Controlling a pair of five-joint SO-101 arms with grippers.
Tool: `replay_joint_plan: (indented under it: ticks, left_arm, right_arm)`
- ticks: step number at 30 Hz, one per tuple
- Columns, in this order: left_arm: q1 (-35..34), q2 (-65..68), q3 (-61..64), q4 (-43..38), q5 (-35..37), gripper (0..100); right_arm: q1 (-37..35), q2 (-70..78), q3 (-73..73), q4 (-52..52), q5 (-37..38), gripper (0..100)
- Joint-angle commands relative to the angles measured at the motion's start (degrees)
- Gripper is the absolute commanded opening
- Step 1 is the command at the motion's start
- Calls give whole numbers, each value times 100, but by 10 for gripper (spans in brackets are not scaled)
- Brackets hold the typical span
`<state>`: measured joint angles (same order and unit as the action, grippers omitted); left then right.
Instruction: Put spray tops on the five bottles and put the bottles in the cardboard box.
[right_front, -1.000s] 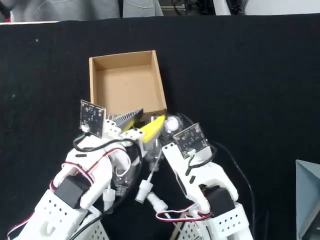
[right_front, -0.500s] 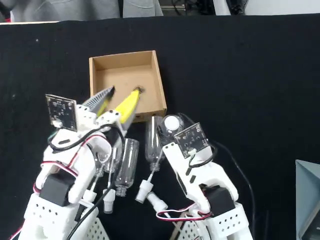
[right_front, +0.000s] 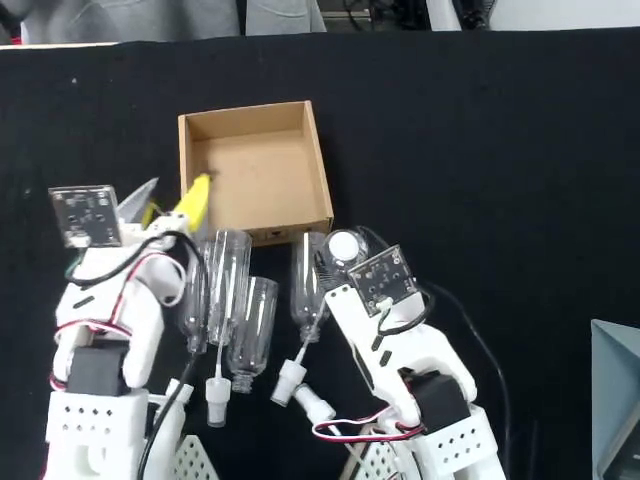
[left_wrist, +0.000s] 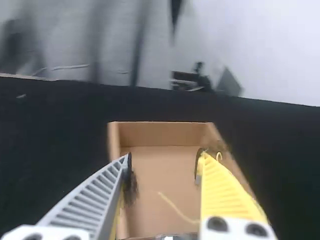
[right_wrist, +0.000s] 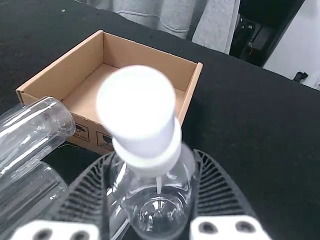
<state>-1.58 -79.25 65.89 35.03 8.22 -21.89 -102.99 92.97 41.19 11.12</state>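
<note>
Right jaws: clamped on a clear bottle (right_wrist: 150, 205) that carries a white spray top (right_wrist: 136, 107). In the high view this capped bottle (right_front: 344, 246) sits at lower centre of the frame, just below the lower right corner of the box (right_front: 245, 108) and outside it.

Left jaws: one grey, one yellow, apart and holding nothing. In the high view they sit at centre left, at the left wall of the box. The left wrist view shows the two tips spread in front of the box (left_wrist: 160, 123), with its bare floor between them.

Box: open cardboard, upper centre of the high view. Nothing is seen on its visible floor. The right wrist view shows the same box (right_wrist: 150, 50) just behind the held bottle.

Other bottles, all outside the box, lying on the black table (right_front: 500, 150) below its lower wall:
- two (right_front: 228, 280) beside the left arm;
- one (right_front: 252, 325) just right of and below them, touching or nearly so;
- one (right_front: 305, 275) next to the right jaws.

Loose white tops (right_front: 217, 395), (right_front: 288, 380) and (right_front: 315, 408) lie near the bottle necks at lower centre. Whether any is seated cannot be told.
</note>
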Motion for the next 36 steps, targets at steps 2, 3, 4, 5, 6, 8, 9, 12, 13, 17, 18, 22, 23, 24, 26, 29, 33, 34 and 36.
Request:
replay_joint_plan:
  ticks: [2, 3, 4, 5, 6, 8, 9, 12, 13, 17, 18, 22, 23, 24, 26, 29, 33, 34, 36]
  left_arm:
    - [-787, -70, 145, 26, -62, 204]
    - [-892, -70, 242, 26, -62, 204]
    - [-980, -70, 321, 26, -62, 205]
    - [-1059, -70, 409, 26, -62, 205]
    - [-1147, -70, 497, 26, -62, 205]
    - [-1305, -70, 673, 18, -62, 206]
    - [-1367, -70, 769, 18, -62, 206]
    - [-1473, -70, 1103, -26, -62, 206]
    - [-1490, -70, 1209, -26, -62, 206]
    - [-1490, -70, 1516, -26, -62, 206]
    - [-1499, -70, 1552, -26, -62, 206]
    - [-1648, -70, 1657, -26, -62, 206]
    - [-1675, -70, 1710, -26, -62, 206]
    - [-1684, -70, 1754, -26, -62, 206]
    - [-1710, -70, 1789, -26, -62, 206]
    - [-1710, -70, 1789, -26, -62, 206]
    - [-1710, -70, 1789, -26, -62, 206]
    - [-1710, -70, 1789, -26, -62, 206]
    - [-1754, -70, 1789, -26, -62, 206]
  right_arm:
    - [149, -576, -426, 0, -44, 82]
    - [149, -576, -426, 0, -44, 82]
    - [149, -576, -426, 0, -44, 82]
    - [149, -576, -426, 0, -44, 82]
    - [149, -576, -426, 0, -44, 82]
    - [149, -576, -400, 0, -44, 82]
    - [149, -567, -400, 0, -44, 82]
    - [149, -567, -426, 132, -44, 82]
    - [149, -567, -453, 211, -44, 82]
    - [149, -567, -497, 290, -44, 82]
    - [149, -567, -497, 290, -44, 82]
    - [149, -567, -514, 360, -44, 83]
    - [149, -567, -532, 404, -44, 85]
    - [149, -567, -558, 440, -44, 85]
    - [149, -567, -602, 448, -44, 85]
    - [149, -567, -655, 545, -44, 85]
    - [149, -523, -813, 554, -44, 84]
    - [149, -523, -857, 554, -44, 84]
    - [149, -523, -945, 554, -44, 83]
